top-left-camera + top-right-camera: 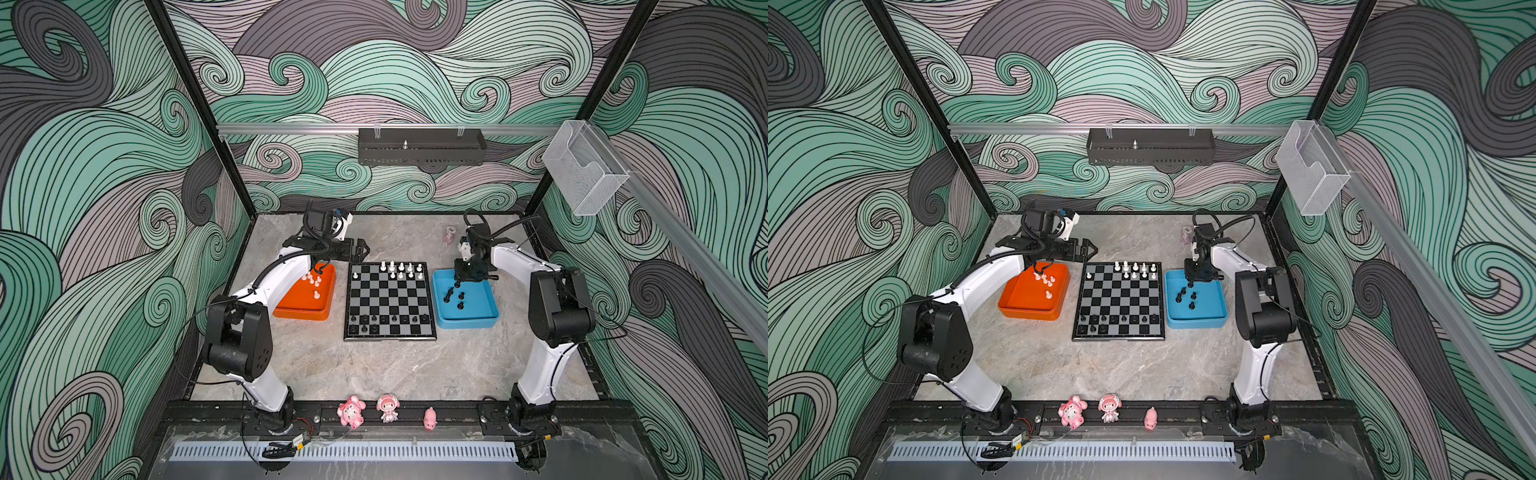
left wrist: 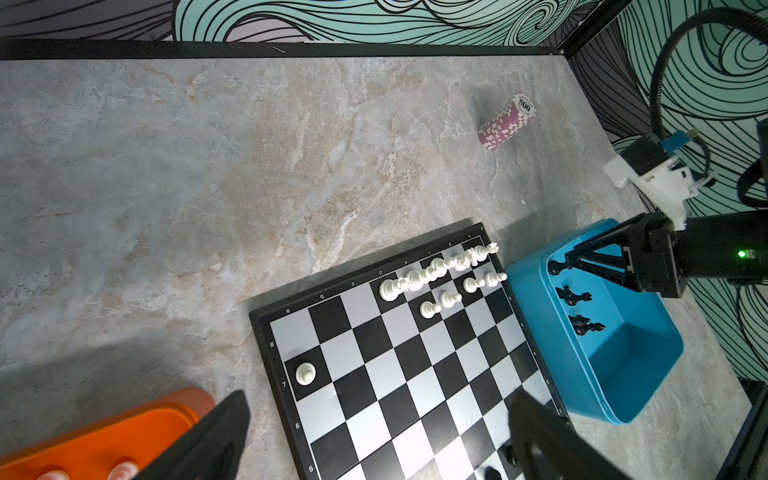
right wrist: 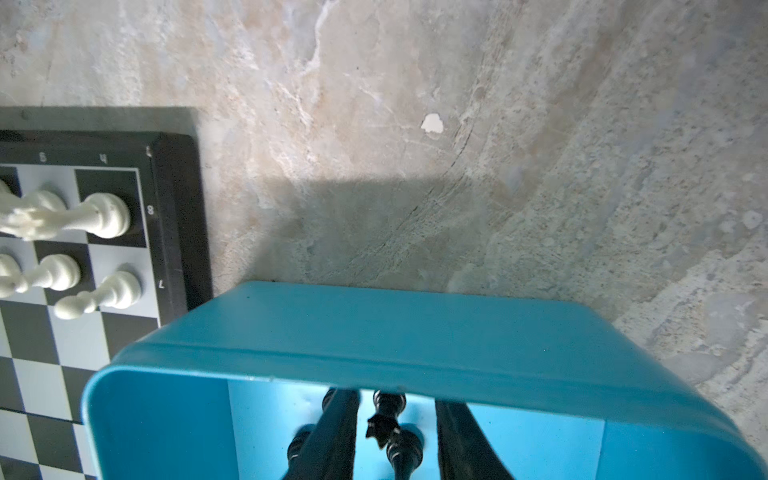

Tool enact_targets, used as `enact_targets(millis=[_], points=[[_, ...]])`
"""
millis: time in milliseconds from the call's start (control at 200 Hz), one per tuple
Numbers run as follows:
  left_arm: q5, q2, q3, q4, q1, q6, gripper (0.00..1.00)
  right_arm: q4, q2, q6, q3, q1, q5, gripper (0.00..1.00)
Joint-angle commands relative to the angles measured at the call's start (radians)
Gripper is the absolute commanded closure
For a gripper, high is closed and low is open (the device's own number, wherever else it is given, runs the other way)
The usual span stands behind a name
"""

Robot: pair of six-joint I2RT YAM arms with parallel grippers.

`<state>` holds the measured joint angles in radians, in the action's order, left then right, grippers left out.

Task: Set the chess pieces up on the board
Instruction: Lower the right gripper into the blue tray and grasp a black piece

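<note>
The board (image 1: 390, 300) (image 1: 1121, 300) lies in the middle of the table. White chess pieces (image 1: 401, 268) (image 2: 440, 270) fill part of its far rows, and a lone white pawn (image 2: 305, 372) stands near the far left corner. Black pieces (image 1: 384, 322) stand on the near rows. More white pieces (image 1: 312, 280) lie in the orange tray (image 1: 307, 309). My left gripper (image 1: 359, 249) (image 2: 374, 449) hovers open over the board's far left corner, holding nothing. My right gripper (image 1: 457, 284) (image 3: 395, 411) reaches down into the blue tray (image 1: 478, 318) (image 3: 374, 332), its fingers straddling a standing black piece (image 3: 390, 424) with a gap still showing on one side.
A stack of pink poker chips (image 2: 505, 120) (image 1: 451, 235) lies on the table behind the blue tray. Three pink figurines (image 1: 387, 407) stand along the front rail. Other black pieces (image 1: 460, 296) stand loose on the blue tray's floor.
</note>
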<state>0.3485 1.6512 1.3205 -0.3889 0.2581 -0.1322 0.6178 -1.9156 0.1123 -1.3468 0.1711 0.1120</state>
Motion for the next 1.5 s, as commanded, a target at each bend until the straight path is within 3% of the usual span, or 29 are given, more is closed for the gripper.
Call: enact_targets(millis=[0, 385, 705, 1141, 1496], points=[[0.018, 0.019, 0.04, -0.016, 0.002, -0.007, 0.01, 0.005, -0.02, 0.006, -0.023, 0.004, 0.005, 0.7], [0.026, 0.022, 0.042, -0.016, 0.001, -0.01, 0.01, 0.011, -0.04, 0.0, -0.031, 0.004, 0.015, 0.71], [0.036, 0.022, 0.045, -0.016, -0.001, -0.015, 0.01, 0.011, -0.042, -0.008, -0.036, 0.006, 0.017, 0.79], [0.046, 0.023, 0.045, -0.015, -0.006, -0.018, 0.01, 0.025, -0.063, -0.014, -0.045, 0.006, 0.014, 0.76], [0.045, 0.015, 0.042, -0.014, -0.006, -0.017, 0.01, 0.03, -0.047, -0.016, -0.046, 0.006, 0.007, 0.82]])
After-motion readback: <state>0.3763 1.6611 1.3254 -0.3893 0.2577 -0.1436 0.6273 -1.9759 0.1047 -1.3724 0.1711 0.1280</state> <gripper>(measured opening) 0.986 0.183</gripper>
